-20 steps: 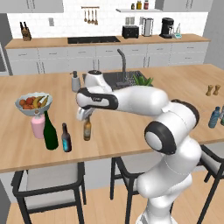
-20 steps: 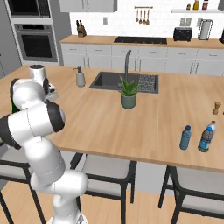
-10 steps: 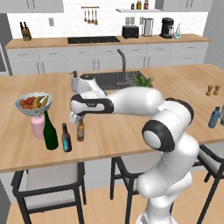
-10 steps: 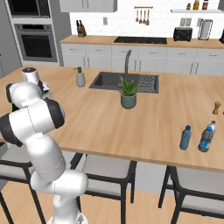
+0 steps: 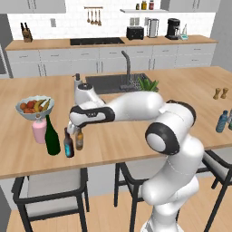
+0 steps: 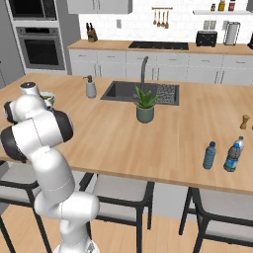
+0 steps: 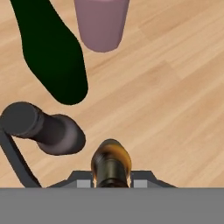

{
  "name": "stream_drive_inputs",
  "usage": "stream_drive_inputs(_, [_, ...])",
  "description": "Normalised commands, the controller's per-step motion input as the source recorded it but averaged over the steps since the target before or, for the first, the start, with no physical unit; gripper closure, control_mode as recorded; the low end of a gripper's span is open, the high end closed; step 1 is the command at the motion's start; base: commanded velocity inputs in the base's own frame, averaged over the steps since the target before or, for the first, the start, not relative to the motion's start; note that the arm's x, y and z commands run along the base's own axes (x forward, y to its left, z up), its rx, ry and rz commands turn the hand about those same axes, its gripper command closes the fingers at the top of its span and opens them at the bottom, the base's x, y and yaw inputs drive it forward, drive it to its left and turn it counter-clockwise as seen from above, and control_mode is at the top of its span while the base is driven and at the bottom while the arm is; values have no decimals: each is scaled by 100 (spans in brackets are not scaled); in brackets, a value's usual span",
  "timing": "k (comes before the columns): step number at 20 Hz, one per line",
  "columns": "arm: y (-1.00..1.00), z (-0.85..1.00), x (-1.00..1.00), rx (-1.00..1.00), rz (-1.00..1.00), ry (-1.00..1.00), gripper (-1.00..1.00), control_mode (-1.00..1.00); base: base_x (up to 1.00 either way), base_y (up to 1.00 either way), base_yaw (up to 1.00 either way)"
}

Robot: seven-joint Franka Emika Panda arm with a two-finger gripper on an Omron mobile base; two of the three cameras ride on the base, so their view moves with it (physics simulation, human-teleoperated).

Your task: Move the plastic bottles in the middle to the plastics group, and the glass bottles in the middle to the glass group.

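the amber bottle (image 5: 79, 139) is small, brown and narrow-necked, standing upright on the wooden table (image 5: 136, 145) near its front edge, with the hand (image 5: 75, 129) closed around its neck; from the hand view its round amber top (image 7: 111, 162) sits right between the two finger tips. just beside it stands the dark bottle (image 5: 68, 145) with a blue label, and next to that the tall green wine bottle (image 5: 51, 136), then a pink cup (image 5: 39, 132) and a fruit bowl (image 5: 35, 108) behind. in the hand view the wine bottle and the pink cup are cut off at the top edge, and the amber bottle's body shows beyond its neck. two blue plastic bottles (image 6: 209, 155) stand near the table's far right end, well apart from the glass ones. a sink (image 5: 118, 82), a potted plant (image 6: 145, 106) and a soap dispenser (image 6: 91, 87) sit mid-table; cabinets, a stove and an oven line the back wall
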Motion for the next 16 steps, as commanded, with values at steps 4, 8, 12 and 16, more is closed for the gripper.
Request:
stream_drive_inputs(4, [0,-23,-2,0,0,0,100,-100,0,0,0])
stream_drive_inputs(8, [0,-22,0,0,0,0,100,-100,0,0,0])
stream_drive_inputs(12, [1,-16,0,0,0,0,100,-100,0,0,0])
stream_drive_inputs(16, [3,-19,-1,0,0,0,-100,-100,0,0,0])
